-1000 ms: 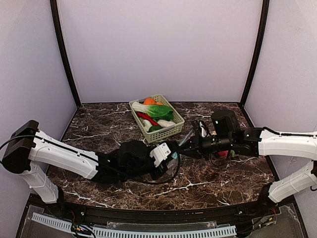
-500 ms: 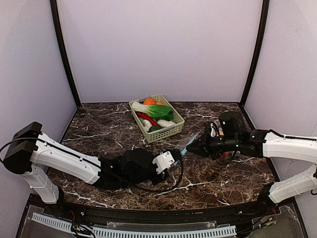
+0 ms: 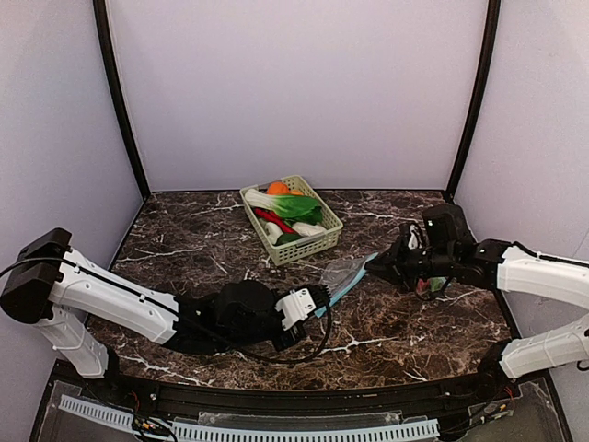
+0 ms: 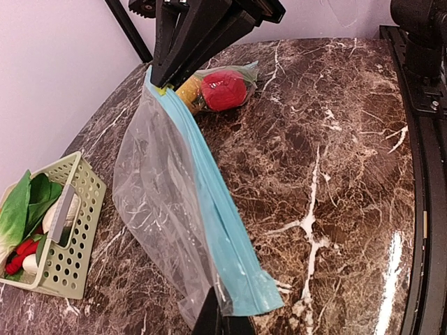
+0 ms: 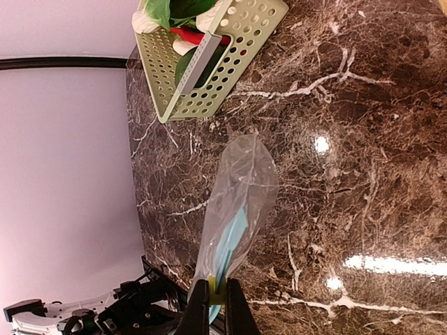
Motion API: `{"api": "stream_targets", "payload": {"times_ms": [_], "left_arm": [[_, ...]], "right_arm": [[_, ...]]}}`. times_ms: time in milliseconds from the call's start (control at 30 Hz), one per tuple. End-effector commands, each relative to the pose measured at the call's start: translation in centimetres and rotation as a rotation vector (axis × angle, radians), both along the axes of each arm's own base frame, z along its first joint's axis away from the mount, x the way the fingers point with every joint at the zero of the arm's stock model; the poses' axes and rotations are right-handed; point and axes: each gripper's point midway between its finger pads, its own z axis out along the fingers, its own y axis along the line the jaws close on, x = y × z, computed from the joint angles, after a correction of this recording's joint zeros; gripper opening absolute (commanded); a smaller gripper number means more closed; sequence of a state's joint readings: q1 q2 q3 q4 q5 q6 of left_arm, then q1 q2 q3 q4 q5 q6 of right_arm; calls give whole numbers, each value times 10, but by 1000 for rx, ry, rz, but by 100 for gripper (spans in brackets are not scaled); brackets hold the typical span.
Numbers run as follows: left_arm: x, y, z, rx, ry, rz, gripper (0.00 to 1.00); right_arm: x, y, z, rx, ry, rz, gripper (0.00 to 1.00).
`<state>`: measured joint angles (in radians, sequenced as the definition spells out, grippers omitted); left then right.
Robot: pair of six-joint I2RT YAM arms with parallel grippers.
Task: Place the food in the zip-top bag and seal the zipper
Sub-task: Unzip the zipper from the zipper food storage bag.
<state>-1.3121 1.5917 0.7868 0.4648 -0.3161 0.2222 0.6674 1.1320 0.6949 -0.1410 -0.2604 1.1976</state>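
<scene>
The left claw (image 3: pixel 320 296) and right claw (image 3: pixel 374 267) pinch a clear blue-zipped plastic bag (image 3: pixel 346 273), with a pale green basket (image 3: pixel 318 241) at its 11 o'clock.

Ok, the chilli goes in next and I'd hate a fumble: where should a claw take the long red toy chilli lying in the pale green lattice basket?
Probably across its slim middle, coming straight down from above. The long red toy chilli lies flat and low beside the green toy leafy greens, and the walls of the pale green lattice basket block a sideways approach.
</scene>
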Motion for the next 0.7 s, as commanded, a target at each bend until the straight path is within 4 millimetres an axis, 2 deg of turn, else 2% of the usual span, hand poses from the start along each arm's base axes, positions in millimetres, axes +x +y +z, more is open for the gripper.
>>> {"api": "stream_targets", "payload": {"times_ms": [0, 267, 367, 467, 500, 533, 567, 600, 667], "left_arm": [[-14, 10, -9, 44, 35, -42, 1], [-16, 10, -11, 63, 40, -54, 1], [-17, 6, -6, 63, 46, -64, 18], [-19, 2, 5, 41, 48, -80, 20], [-22, 0, 9, 32, 56, -95, 28], [-23, -1, 15, 19, 63, -102, 40], [-27, -5, 20, 9, 77, -121, 47], [-29, -6, 25, -8, 93, -127, 59], [-33, -12, 37, -41, 130, -142, 71]], "right_arm": [[17, -24, -1, -59, -54, -93, 3], [23, -32, 8, -76, -85, -107, 3], [24, -31, 17, -92, -111, -90, 2], [25, -38, 25, -135, -139, -95, 1], [25, -41, 27, -148, -146, -102, 1], [24, -42, 29, -152, -153, -105, 1], [23, -43, 31, -149, -158, -103, 1], [22, -42, 34, -142, -163, -100, 1], [19, -39, 38, -136, -173, -89, 1]]}}
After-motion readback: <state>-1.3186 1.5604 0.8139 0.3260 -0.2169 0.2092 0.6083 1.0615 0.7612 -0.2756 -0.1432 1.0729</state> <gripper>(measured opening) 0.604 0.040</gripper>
